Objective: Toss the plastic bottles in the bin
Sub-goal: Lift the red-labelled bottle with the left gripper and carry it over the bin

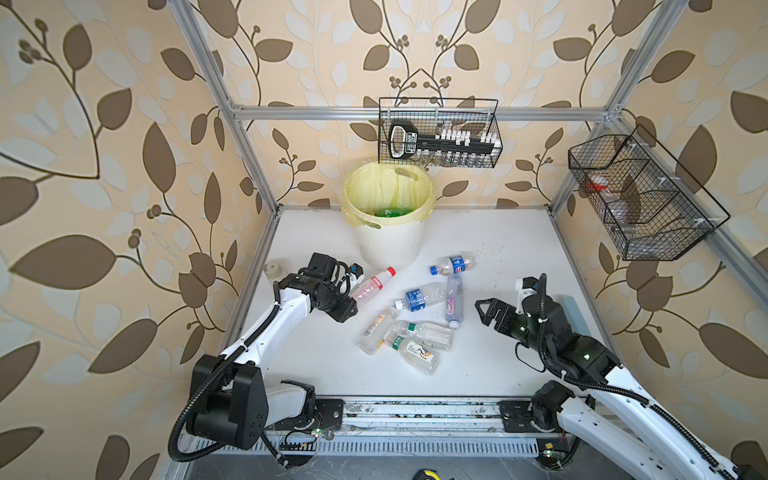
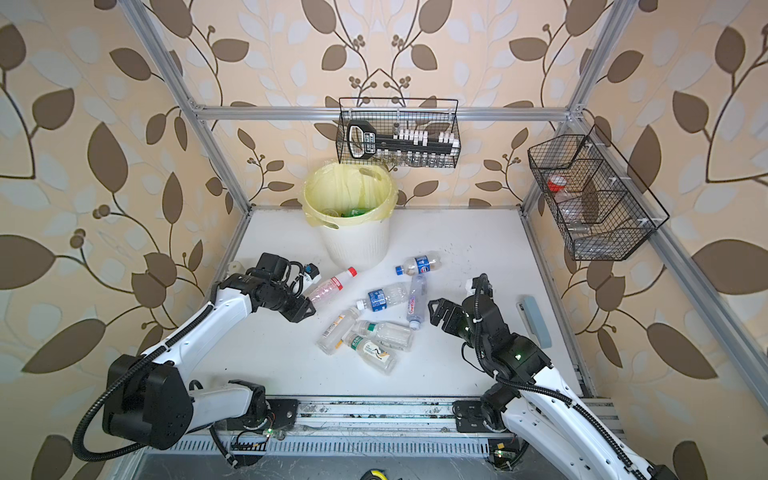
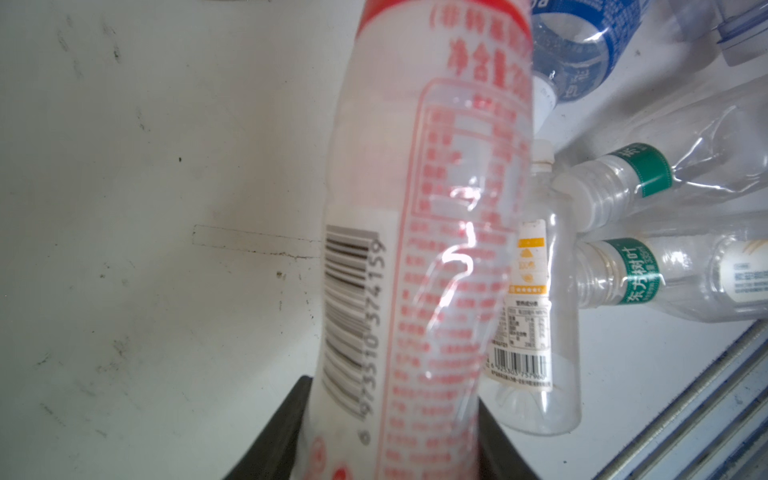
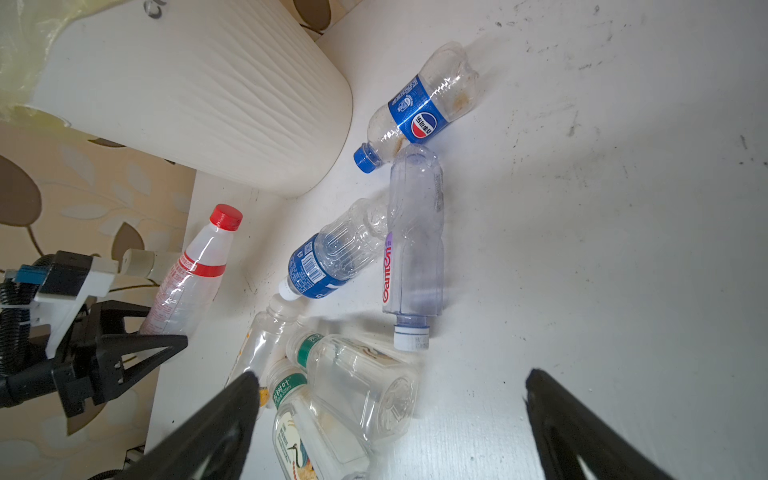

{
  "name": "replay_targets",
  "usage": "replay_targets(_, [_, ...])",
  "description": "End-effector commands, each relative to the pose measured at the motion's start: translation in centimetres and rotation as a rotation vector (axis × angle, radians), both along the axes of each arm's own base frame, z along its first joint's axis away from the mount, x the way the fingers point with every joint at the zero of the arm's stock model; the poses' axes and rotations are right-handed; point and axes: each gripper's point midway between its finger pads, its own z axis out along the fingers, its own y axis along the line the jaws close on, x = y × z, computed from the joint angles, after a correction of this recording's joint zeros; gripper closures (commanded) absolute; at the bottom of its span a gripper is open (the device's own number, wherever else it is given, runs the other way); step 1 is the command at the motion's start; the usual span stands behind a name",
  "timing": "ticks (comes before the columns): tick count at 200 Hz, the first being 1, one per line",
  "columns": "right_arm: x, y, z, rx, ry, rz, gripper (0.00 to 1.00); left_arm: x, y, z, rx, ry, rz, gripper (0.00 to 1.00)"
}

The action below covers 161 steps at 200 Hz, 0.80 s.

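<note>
Right end effector (image 1: 481, 313): jaws wide apart, nothing held, above desk (image 1: 498, 361) just beside loose bottles (image 1: 419, 297). Six of those lie clustered mid-desk. Left end effector (image 1: 352, 300): clamped on base of red-capped bottle (image 1: 372, 285), cap toward bin (image 1: 388, 249); possibly lifted clear, hard to tell. Bin upright at far edge, green bottle (image 1: 392, 212) inside.
</note>
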Motion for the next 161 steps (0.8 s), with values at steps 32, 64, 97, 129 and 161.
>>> replay_targets(32, [-0.5, -0.7, -1.0, -0.015, 0.013, -0.016, 0.0, -0.4, 1.6, 3.3, 0.029, -0.116, 0.079, 0.53])
replay_targets(64, [-0.5, -0.7, -1.3, -0.018, 0.02, -0.016, 0.0, -0.4, 2.5, 5.0, 0.047, -0.155, 0.112, 0.53])
replay_targets(97, [-0.5, -0.7, -1.4, -0.015, 0.023, -0.017, 0.0, -0.3, 3.3, 6.9, 0.048, -0.199, 0.143, 0.54])
replay_targets(129, [-0.5, -0.6, -1.6, -0.015, 0.026, -0.018, 0.0, 0.2, 4.1, 9.3, 0.048, -0.245, 0.19, 0.55])
replay_targets(161, [-0.4, -0.5, -1.7, -0.012, 0.026, -0.018, 0.0, 0.8, 4.7, 11.9, 0.044, -0.262, 0.249, 0.57])
